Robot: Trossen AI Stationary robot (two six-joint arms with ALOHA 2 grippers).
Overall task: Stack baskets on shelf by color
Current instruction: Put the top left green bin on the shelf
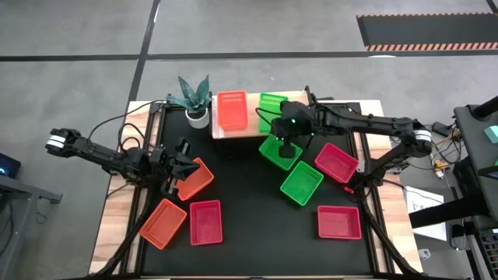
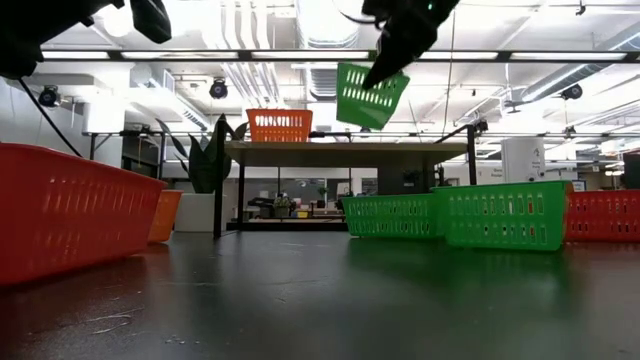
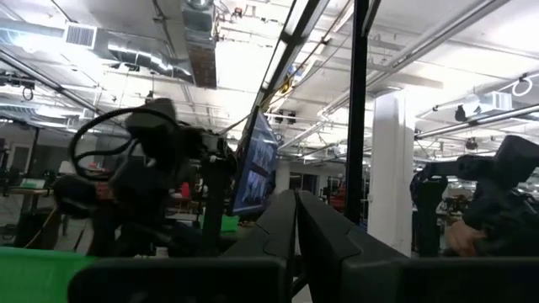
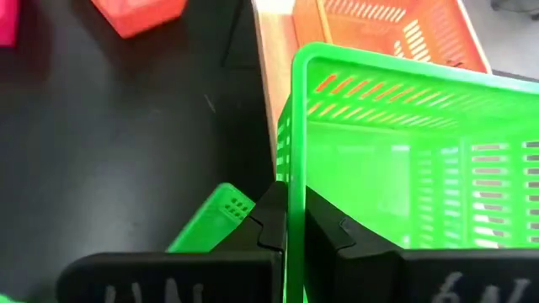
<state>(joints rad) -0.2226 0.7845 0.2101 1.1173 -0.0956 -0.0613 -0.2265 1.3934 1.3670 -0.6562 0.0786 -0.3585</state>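
My right gripper [image 1: 285, 123] is shut on a green basket [image 1: 271, 104] over the right part of the light-wood shelf [image 1: 253, 134]. In the low view this basket [image 2: 372, 95] hangs tilted above the shelf top [image 2: 350, 150]. An orange basket [image 1: 231, 110] stands on the shelf beside it. My left gripper [image 1: 184, 165] is shut and empty above an orange basket [image 1: 195, 179] on the table's left. Two green baskets [image 1: 278, 151] [image 1: 301, 183], three red-pink ones [image 1: 336, 162] [image 1: 339, 222] [image 1: 205, 222] and another orange one [image 1: 163, 223] lie on the black tabletop. My right gripper pinches one side wall of the green basket at its rim [image 4: 293, 181], one finger inside the basket and one outside. The basket is lifted clear and tilted, its open side turned partly toward the wrist camera, above the shelf's near edge [image 4: 268, 76].
A potted plant [image 1: 194, 97] stands at the shelf's left end. The shelf stands on thin black legs [image 2: 240, 195] at the table's far side. The black tabletop [image 1: 249, 233] shows bare between the left and right groups of baskets.
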